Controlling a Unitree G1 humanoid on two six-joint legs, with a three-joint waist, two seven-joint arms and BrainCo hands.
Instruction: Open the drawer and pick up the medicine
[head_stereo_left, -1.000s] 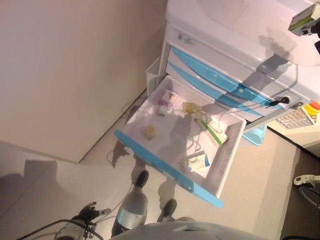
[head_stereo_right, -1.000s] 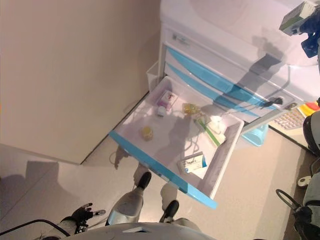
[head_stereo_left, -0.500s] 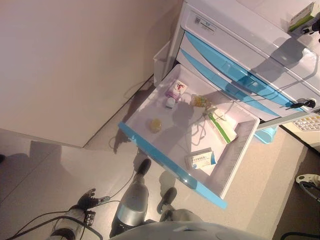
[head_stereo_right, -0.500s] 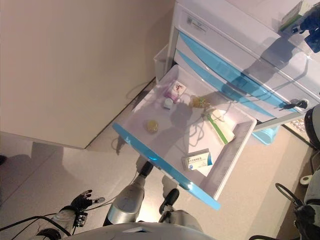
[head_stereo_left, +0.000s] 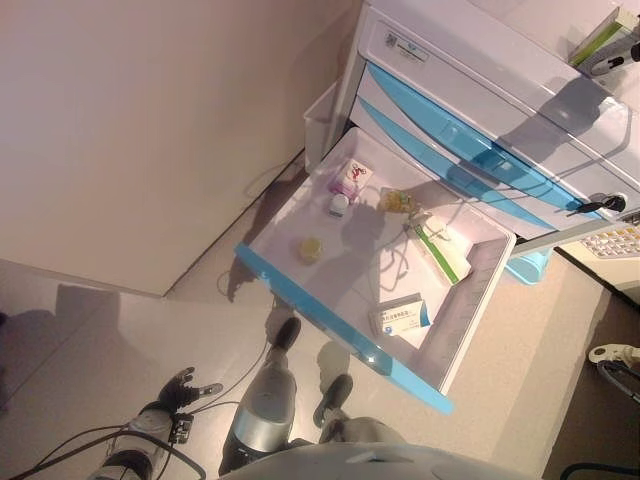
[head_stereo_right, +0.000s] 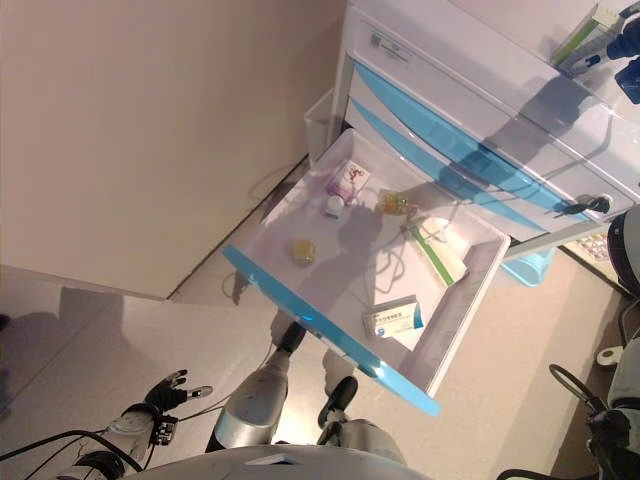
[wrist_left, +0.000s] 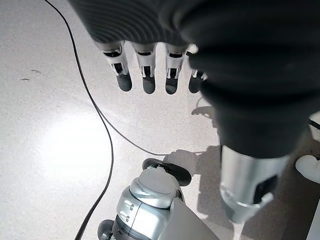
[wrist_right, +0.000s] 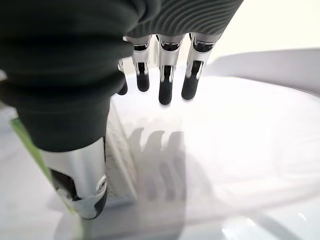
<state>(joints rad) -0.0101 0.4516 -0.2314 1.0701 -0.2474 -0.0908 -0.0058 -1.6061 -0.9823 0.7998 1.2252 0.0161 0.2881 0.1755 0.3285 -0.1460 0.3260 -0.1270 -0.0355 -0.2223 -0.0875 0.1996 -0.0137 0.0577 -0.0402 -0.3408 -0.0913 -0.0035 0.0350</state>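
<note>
Pale speckled floor runs up to a white cabinet (head_stereo_left: 470, 45) with blue drawer fronts. Nearest, at the lower left, the left hand (head_stereo_left: 181, 385) hangs idle over the floor, fingers slack and empty, well apart from everything.

Beyond it, the lowest drawer (head_stereo_left: 330, 322) stands fully pulled out. Inside lie:
- a blue-and-white box (head_stereo_left: 403, 318) near the front right corner,
- a long green-and-white carton (head_stereo_left: 443, 252) along the right wall,
- a small amber jar (head_stereo_left: 311, 248) near the left wall,
- a pink box (head_stereo_left: 350, 178) and a white bottle (head_stereo_left: 339, 205) at the back left corner.

Farthest, at the cabinet top's right edge, the right hand (wrist_right: 75, 170) is with a green-edged medicine box (head_stereo_left: 598, 40). Its fingers (wrist_right: 165, 75) are straight over the white top. The thumb lies along the box's long side. No pinch is evident.

Judgement: the box appears to stand on the cabinet top. It lies on the thumb side of the right hand, long axis parallel to the thumb. The right hand is far nearer the box than the left.
</note>
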